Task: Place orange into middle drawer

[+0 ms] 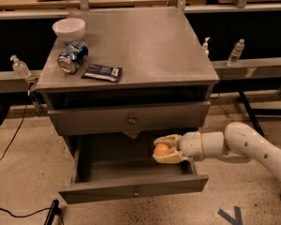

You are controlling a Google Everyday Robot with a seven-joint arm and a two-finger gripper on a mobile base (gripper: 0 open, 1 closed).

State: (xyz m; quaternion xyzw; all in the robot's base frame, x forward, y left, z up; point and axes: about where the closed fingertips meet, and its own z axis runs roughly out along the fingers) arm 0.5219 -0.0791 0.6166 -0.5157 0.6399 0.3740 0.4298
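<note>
The orange (161,149) is a small round fruit held between the pale fingers (168,139) of my gripper (160,149). The gripper is shut on it and reaches in from the right on a white arm (234,144). It hovers over the right part of the open middle drawer (112,170), a wide grey metal drawer pulled out at the bottom of the cabinet, with a small knob (136,191) on its front. The upper drawer front (129,118) with its round knob is shut just above the gripper.
On the cabinet top (154,46) lie a white bowl (69,28), a blue soda can (72,57) on its side and a dark snack packet (101,72). Bottles (236,52) stand on a rail behind. A cable (11,139) trails on the floor at left.
</note>
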